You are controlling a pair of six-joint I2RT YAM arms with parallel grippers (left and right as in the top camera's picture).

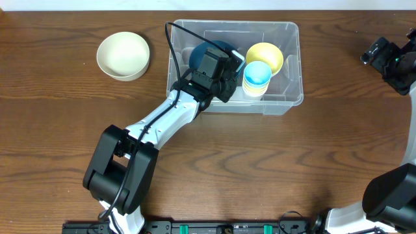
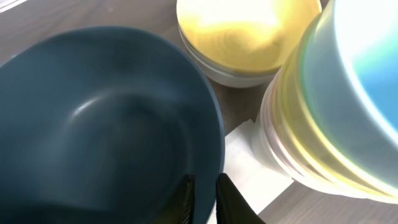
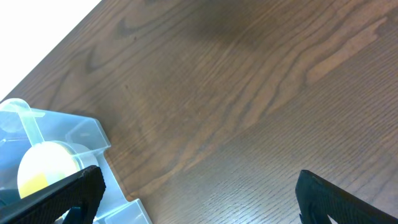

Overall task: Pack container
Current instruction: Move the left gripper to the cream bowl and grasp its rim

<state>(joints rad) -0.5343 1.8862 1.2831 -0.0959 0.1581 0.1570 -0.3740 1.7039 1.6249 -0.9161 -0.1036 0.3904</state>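
The clear plastic container [image 1: 286, 32] stands at the table's back middle. Inside it are a dark blue bowl [image 1: 203, 51], a yellow bowl [image 1: 265, 55] and a stack of cups with a light blue one on top [image 1: 256, 77]. My left gripper [image 1: 224, 78] reaches into the container and is slightly open around the blue bowl's rim [image 2: 204, 186]; the left wrist view also shows the yellow bowl [image 2: 245, 34] and the cup stack [image 2: 336, 99]. My right gripper [image 1: 390, 62] is open and empty at the far right, over bare table [image 3: 199, 193]. The container's corner [image 3: 87, 134] shows in its view.
A cream bowl [image 1: 123, 55] sits on the table left of the container. The wooden table [image 1: 260, 169] spreads in front of the container. A white label or sheet [image 2: 249, 168] lies on the container floor under the bowls.
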